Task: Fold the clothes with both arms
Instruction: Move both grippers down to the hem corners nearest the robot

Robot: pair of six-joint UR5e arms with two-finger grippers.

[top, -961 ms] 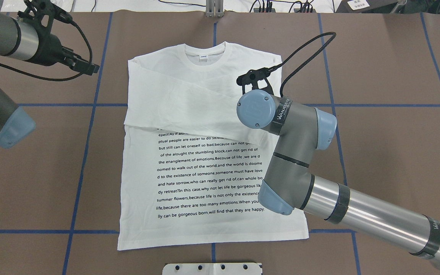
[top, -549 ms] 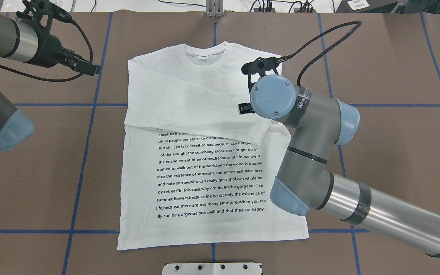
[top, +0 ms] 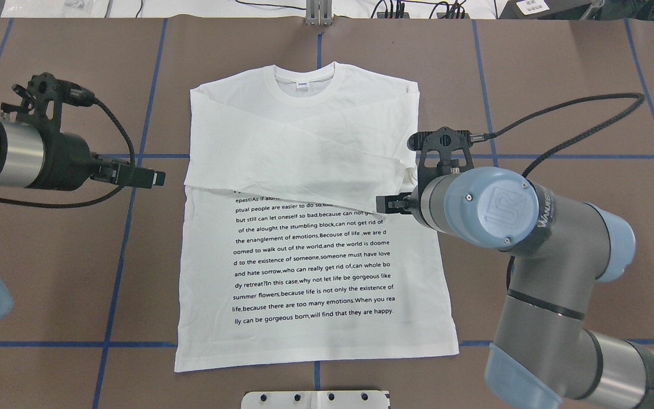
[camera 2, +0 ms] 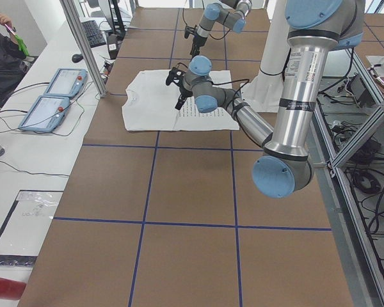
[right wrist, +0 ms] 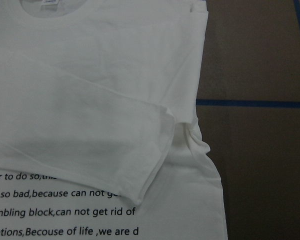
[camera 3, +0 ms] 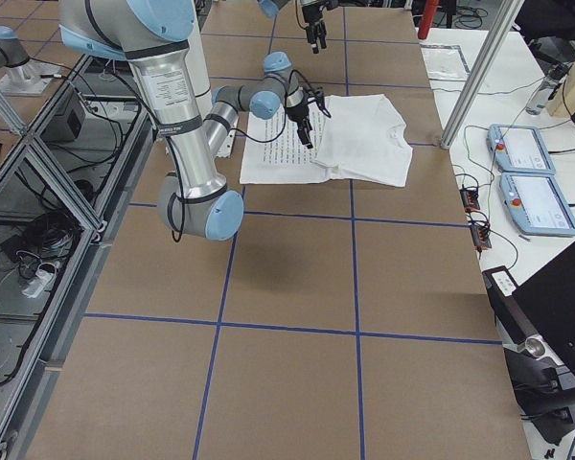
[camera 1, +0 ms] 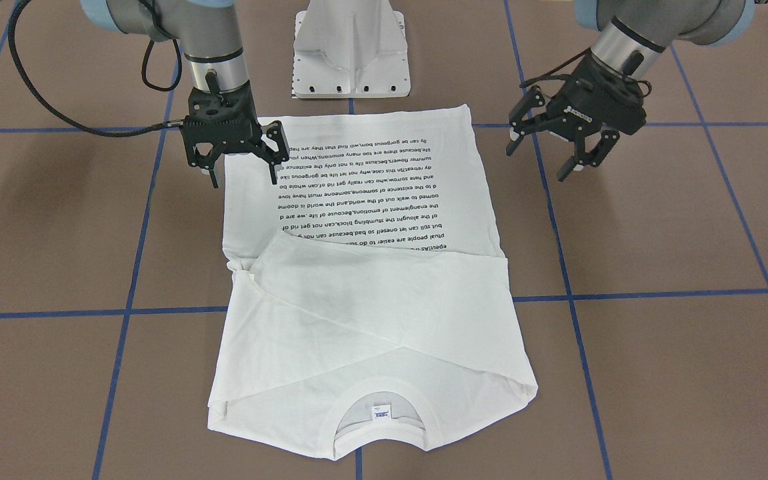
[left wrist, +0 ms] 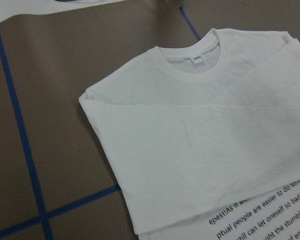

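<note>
Left end effector (camera 1: 539,163) and right end effector (camera 1: 244,180) gape empty near the flat white shirt (camera 1: 371,320), sleeves crossed.

Pedestal base (top: 315,399) cut by bottom edge (overhead); neck label (camera 1: 382,413) print too small, perhaps lettering.

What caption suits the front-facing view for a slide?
White shirt lies flat, sleeves folded across chest; left gripper and right gripper hover open at its sides.

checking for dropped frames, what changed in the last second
The right gripper drew back across the shirt from chest to right edge, towards the robot. The left gripper also slid towards the robot, beside the shirt. Both are open, empty; the shirt lies unmoved.
</note>
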